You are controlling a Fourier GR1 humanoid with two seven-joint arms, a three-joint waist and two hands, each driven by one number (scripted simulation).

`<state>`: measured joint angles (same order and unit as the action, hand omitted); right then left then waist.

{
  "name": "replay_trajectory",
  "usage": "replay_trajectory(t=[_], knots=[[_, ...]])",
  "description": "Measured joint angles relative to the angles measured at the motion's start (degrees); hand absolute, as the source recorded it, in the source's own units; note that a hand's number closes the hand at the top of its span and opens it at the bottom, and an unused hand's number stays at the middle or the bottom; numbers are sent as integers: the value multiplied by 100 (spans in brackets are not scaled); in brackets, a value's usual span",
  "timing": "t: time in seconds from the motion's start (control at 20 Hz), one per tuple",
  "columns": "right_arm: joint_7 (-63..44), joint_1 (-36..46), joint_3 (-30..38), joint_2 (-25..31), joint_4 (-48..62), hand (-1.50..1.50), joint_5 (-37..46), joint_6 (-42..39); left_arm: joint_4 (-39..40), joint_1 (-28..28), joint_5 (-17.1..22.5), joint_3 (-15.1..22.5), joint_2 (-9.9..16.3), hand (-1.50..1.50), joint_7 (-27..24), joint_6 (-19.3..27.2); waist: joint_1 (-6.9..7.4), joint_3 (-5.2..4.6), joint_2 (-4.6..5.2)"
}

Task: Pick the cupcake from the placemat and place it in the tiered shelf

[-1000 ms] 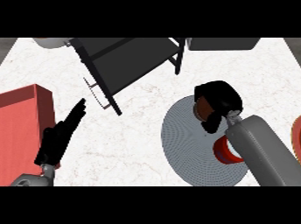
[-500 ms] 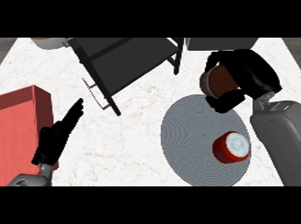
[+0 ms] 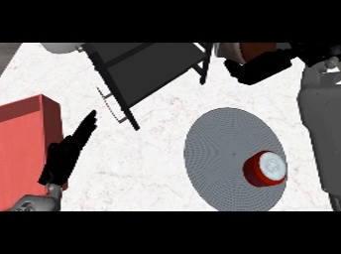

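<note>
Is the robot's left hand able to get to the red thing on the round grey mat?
Probably not easily. The left hand rests by the red box, far across bare counter from the red thing on the mat. Nothing blocks it.

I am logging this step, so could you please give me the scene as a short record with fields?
right hand: at the view's top right, curled round a brown item, likely the cupcake
left hand: open, resting at lower left
placemat: round, grey, at centre right
on placemat: red and white item
shelf: dark, at top centre, beside the right hand
red block: at the left edge
</note>
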<state>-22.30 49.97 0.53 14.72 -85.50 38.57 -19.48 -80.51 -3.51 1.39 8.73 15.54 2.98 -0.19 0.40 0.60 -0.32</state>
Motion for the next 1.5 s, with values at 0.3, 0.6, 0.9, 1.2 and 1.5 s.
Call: replay_trajectory(t=[0.3, 0.6, 0.9, 1.2, 1.5], knots=[[-138, 1221, 106, -200, 1254, 150, 332, 468, -103, 7, -71, 41, -41, 0, 74, -73, 92, -17, 31], [247, 2200, 268, -334, 2987, 150, 629, 1170, -119, -50, -131, 40, -113, 0, 154, -78, 192, -22, 76], [775, 2915, 268, -465, 4425, 150, 884, 1622, -81, -130, -131, 30, -122, 0, 125, -194, 284, -22, 100], [1186, 3363, 334, -590, 5487, 150, 1008, 1921, -46, -174, -264, 94, -219, 0, 201, -127, 355, -21, 99], [1435, 3558, 629, -627, 6136, 150, 843, 1991, -45, -131, -319, 162, -252, 0, 197, -161, 430, 13, 91]])
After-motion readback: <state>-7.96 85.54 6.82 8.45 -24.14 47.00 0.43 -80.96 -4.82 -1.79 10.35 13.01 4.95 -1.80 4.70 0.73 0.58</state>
